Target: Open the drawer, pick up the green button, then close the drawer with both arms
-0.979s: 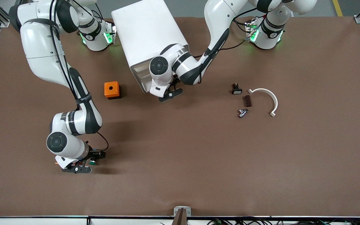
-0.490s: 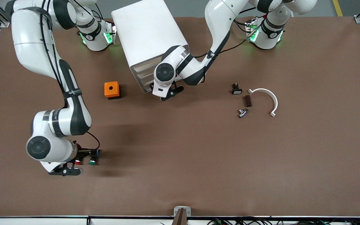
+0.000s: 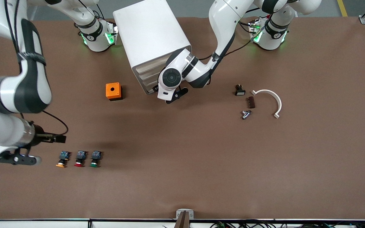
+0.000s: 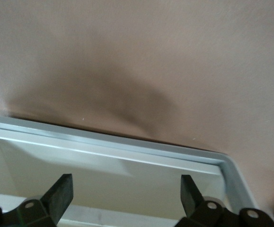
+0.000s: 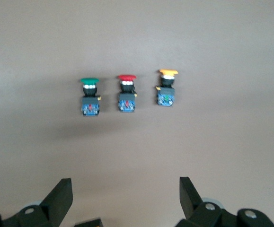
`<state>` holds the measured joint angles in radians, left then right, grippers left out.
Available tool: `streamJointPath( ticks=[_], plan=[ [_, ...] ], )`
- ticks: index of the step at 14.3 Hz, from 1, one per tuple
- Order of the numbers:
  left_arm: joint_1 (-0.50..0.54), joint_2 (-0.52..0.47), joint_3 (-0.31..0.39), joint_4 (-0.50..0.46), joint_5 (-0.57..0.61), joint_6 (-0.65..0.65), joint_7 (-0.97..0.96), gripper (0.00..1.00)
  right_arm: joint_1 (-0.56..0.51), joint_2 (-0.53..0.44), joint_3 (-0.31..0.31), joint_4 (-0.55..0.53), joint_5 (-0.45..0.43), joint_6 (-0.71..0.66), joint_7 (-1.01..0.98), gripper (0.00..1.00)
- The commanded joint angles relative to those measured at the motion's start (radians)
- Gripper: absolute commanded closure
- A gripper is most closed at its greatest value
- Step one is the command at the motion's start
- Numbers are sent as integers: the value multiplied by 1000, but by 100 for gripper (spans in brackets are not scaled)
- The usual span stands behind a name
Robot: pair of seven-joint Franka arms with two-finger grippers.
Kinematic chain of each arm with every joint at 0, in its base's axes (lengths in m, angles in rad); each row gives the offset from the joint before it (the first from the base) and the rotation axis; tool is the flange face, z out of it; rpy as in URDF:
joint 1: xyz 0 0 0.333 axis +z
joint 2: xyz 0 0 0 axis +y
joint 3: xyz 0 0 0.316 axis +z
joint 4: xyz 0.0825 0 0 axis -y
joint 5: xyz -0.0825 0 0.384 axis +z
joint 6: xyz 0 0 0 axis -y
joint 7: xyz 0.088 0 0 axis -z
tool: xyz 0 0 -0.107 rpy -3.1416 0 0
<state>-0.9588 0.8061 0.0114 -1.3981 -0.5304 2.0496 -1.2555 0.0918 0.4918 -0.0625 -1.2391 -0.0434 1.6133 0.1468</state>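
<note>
**Leftover bits on the brown table (image 3: pixel 182 177)**

Closest to the right gripper (image 5: pixel 125 189): an orange-capped pushbutton (image 3: pixel 62 158), lying on the table. Right beside it, one step farther from that gripper, a red-capped one (image 3: pixel 80 158), same black body and blue rear. Not touching each other.

Over by the left gripper (image 3: pixel 174 95), toward the right arm's end of the table: a little orange box (image 3: pixel 113 91) with a round hole on top.

Well apart from that gripper, toward the left arm's end, a loose cluster:
- small black switch (image 3: pixel 240 90) with a white face
- dark brown block (image 3: pixel 251 102) just beside it
- shiny metal fitting (image 3: pixel 246 114)
- white curved bracket (image 3: pixel 271 101), wrapping round the outside of the lot
</note>
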Motion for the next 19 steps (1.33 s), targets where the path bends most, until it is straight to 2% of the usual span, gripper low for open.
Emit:
streamJointPath(
  ticks=[1, 3, 5, 6, 10, 15, 19],
  plan=[
    [25, -54, 25, -10, 47, -3, 5, 0, -21, -106, 18, -48, -1, -61, -7, 0],
    [54, -100, 48, 11, 139, -12, 4, 0, -40, -160, 18, -86, 0, -66, -62, 0],
    [130, -174, 50, 11, 177, -54, 10, 1, -79, -196, 18, -126, 23, -43, -118, 0],
    [164, -218, 51, 13, 187, -98, 25, 1, -95, -208, 18, -132, 31, -46, -122, 0],
    [322, -373, 51, 13, 303, -293, 233, 1, -103, -329, 16, -308, 23, 40, -124, 0],
    [555, -493, 51, 11, 340, -503, 643, 1, -104, -331, 16, -304, 19, 37, -122, 0],
    [692, -525, 51, 8, 426, -557, 913, 1, -104, -326, 16, -261, 17, 34, -118, 0]
  ],
)
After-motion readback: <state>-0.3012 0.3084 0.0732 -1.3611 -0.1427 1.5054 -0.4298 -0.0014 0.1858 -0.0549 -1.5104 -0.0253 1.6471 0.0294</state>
